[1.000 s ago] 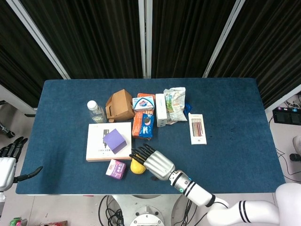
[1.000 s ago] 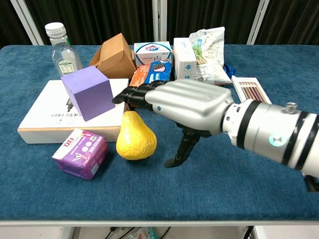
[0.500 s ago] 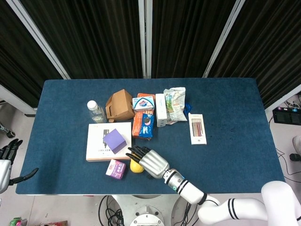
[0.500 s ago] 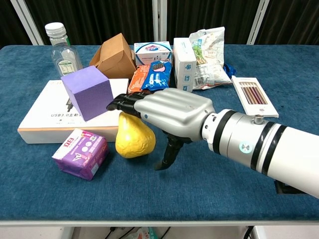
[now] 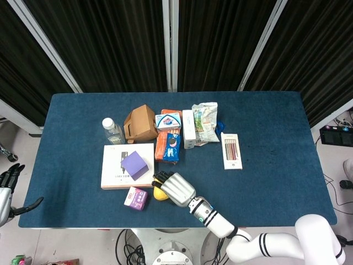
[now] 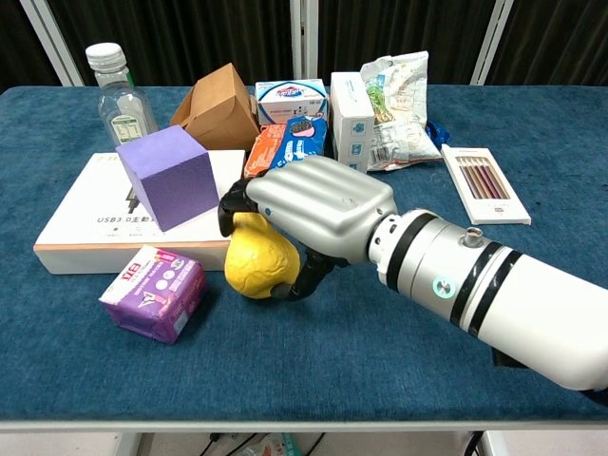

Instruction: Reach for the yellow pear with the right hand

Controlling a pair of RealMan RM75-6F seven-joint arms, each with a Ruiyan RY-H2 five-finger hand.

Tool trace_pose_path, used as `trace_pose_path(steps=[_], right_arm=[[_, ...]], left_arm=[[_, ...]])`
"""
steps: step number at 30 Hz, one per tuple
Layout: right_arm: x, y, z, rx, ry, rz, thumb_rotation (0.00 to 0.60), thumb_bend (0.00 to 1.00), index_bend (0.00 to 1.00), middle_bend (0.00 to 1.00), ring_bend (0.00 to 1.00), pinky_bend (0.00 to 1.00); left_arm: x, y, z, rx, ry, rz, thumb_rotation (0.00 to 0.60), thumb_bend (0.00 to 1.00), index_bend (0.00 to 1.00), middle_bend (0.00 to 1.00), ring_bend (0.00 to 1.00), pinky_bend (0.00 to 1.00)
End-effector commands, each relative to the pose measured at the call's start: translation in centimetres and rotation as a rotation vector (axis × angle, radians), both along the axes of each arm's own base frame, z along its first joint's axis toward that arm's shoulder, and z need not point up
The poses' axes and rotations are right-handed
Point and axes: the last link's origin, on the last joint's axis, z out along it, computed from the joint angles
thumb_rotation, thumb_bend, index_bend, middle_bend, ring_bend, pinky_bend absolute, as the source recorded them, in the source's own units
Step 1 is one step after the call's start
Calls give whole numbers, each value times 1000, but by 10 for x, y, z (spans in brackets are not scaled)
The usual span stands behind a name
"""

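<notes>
The yellow pear (image 6: 255,268) stands upright on the blue table (image 6: 95,370) near its front edge, just right of a small purple packet (image 6: 154,292). My right hand (image 6: 313,211) lies over the pear, its fingers curled down around the neck and its thumb hooked against the lower right side, so it grips the fruit. From the head view, the right hand (image 5: 175,188) covers most of the pear (image 5: 159,193). My left hand (image 5: 9,187) hangs off the table's left edge, fingers apart and holding nothing.
A purple cube (image 6: 169,176) sits on a flat white box (image 6: 76,233) just left of the pear. Behind are a brown carton (image 6: 217,106), a water bottle (image 6: 119,95), snack packs (image 6: 294,142) and a pencil box (image 6: 484,182).
My right hand has moved left over the pear, and its fingers and thumb have closed around the fruit. The left hand has slipped further off the left edge.
</notes>
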Motion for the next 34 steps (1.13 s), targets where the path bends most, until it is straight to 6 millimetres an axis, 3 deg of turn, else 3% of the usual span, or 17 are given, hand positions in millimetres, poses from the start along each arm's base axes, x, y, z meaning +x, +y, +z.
trace_pose_path(steps=[1, 8, 12, 15, 22, 25, 29, 34], right_arm=[[0, 1, -4, -14, -14, 8, 600, 177, 487, 370, 329, 579], [-1, -1, -2, -58, -48, 26, 600, 227, 600, 463, 419, 638], [-4, -2, 8, -87, -65, 36, 600, 237, 616, 474, 429, 643], [-12, -5, 29, -127, -94, 32, 600, 237, 617, 475, 429, 643], [-15, -30, 128, -368, -324, 6, 600, 243, 638, 494, 451, 659], [-12, -40, 162, -447, -429, 0, 600, 248, 640, 492, 453, 662], [-12, -51, 181, -504, -521, -15, 600, 247, 640, 476, 453, 661], [-15, -57, 175, -490, -512, -31, 600, 248, 640, 476, 453, 661]], left_arm=[[-1, -1, 0, 1, 0, 5, 204, 102, 84, 65, 139, 236], [-4, -3, 2, 6, -3, 8, 210, 102, 84, 65, 139, 236], [-3, -3, 3, 8, -5, 4, 211, 102, 84, 65, 139, 236], [-3, -4, 3, 11, -5, 4, 210, 102, 84, 65, 139, 236], [-1, -3, 0, 3, -8, -1, 209, 102, 84, 65, 139, 236], [4, -1, -1, -1, -7, -13, 213, 102, 84, 65, 139, 236], [8, 2, -2, 1, -4, -21, 214, 102, 84, 65, 139, 236], [7, 1, -1, -1, 2, -14, 216, 102, 84, 66, 139, 236]])
